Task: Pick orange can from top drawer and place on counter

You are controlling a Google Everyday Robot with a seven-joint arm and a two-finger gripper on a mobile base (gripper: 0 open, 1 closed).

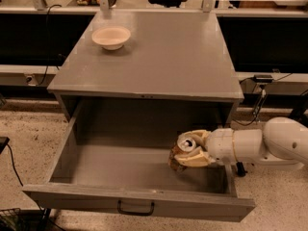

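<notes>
The orange can (pixel 183 145), with its silver top and pull-tab opening, is tilted inside the open top drawer (pixel 86 196) at its right side. My gripper (pixel 186 151) reaches in from the right, and its two cream fingers (pixel 194 160) are closed on the can from either side. The can's lower body is partly hidden by the fingers. I cannot tell if the can still touches the drawer floor. The grey counter (pixel 163 57) lies above and behind the drawer.
A cream bowl (pixel 111 36) stands on the counter's back left. The drawer's dark handle (pixel 136 209) is on its front panel. My white arm (pixel 269 146) crosses the drawer's right wall. Cables and dark shelving lie behind the cabinet.
</notes>
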